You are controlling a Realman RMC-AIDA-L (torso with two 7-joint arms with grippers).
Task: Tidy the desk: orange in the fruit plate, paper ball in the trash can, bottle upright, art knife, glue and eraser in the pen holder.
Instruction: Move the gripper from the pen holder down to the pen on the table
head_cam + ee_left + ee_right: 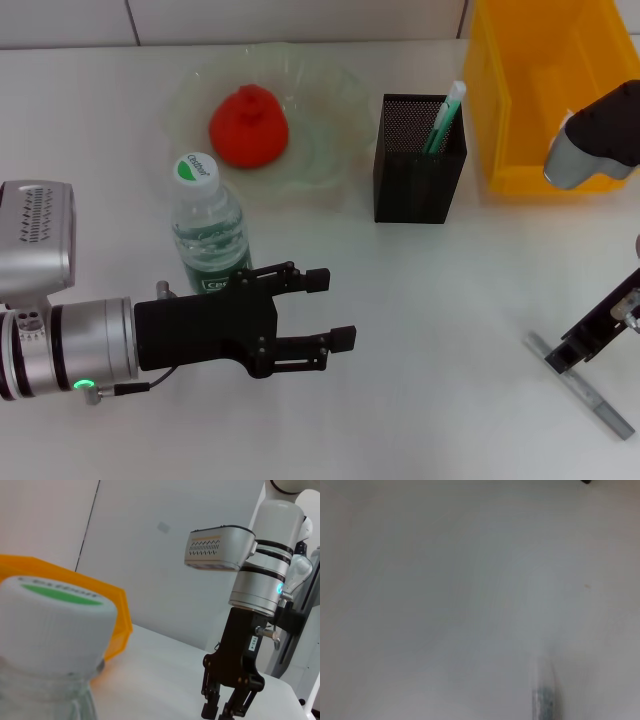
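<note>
The art knife [582, 385] lies flat on the desk [430, 400] at the right, well apart from the pen holder [419, 160] it belongs in. The right gripper [585, 342] is down near its far end — whether it has closed I cannot tell. The bottle [208, 225] stands upright; the left gripper [325, 308], its 2 fingers spread, sits just beside it — released, apparently.

Head view looks steeply down on the desk [400, 300], the bottle [208, 225] at 9 o'clock. Left wrist view sits against the bottle cap [52, 625], facing level across; both share the yellow bin [545, 95]. Right wrist view hovers near bare tabletop.
</note>
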